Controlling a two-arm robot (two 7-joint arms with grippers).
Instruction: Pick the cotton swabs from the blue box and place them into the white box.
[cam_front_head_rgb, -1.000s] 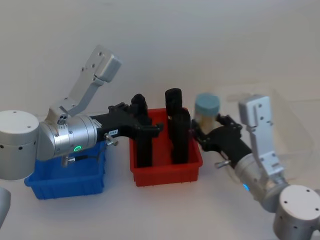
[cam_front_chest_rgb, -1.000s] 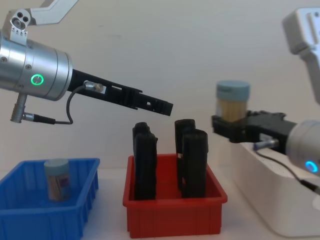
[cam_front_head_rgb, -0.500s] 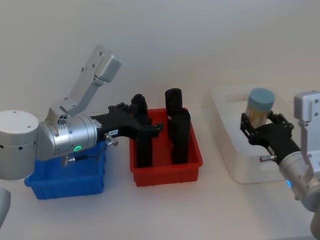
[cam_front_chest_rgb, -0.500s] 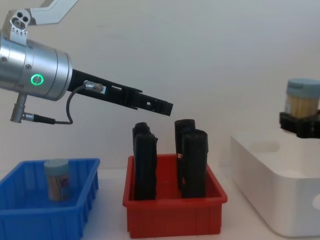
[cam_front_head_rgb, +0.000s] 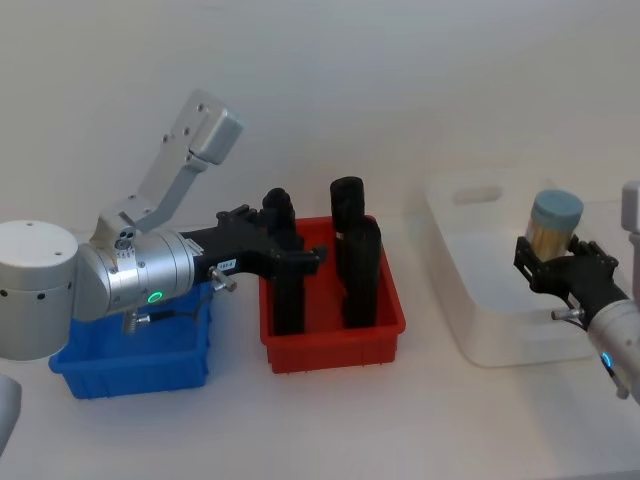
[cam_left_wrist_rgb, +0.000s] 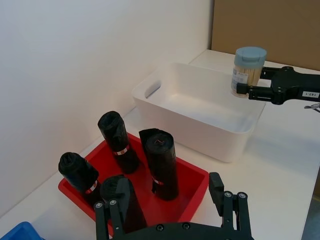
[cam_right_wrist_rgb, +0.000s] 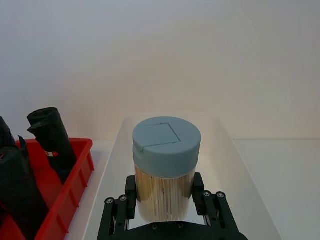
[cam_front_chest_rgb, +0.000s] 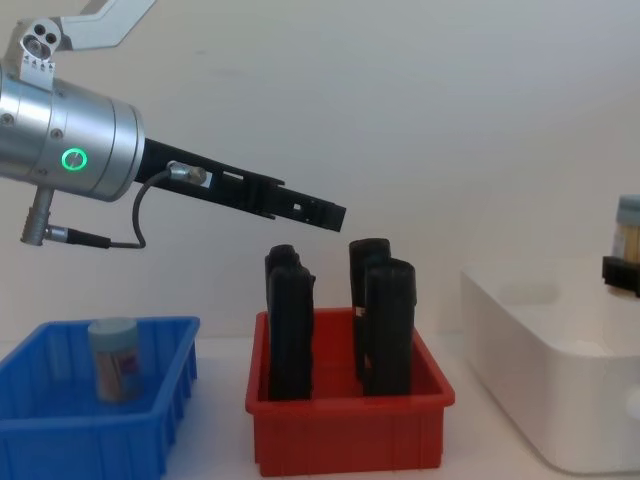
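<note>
The right gripper (cam_front_head_rgb: 553, 258) is clamped on a jar of cotton swabs (cam_front_head_rgb: 555, 225), its fingers pressed against the lower sides of the jar; the lid is on top and the long axis stands upright. The jar hangs clear above the white box (cam_front_head_rgb: 478, 262), over its right-hand part and not far from the rim on that side, so the box floor lies straight below the jar and the coming move looks like a plain descent and release rather than any further travel sideways. Whether the base is fully inside the rim line I cannot tell for certain; the right wrist view suggests it is.

A second jar (cam_front_chest_rgb: 113, 358) stands upright in the blue box (cam_front_chest_rgb: 60, 420) on the robot's left, well apart from the white box. The left gripper (cam_left_wrist_rgb: 167, 215) hangs above the red bin (cam_front_head_rgb: 330, 345) and its black rolls (cam_front_head_rgb: 350, 255) — fingers spread, holding nothing; being on that side, it is the arm nearer the remaining jar.
</note>
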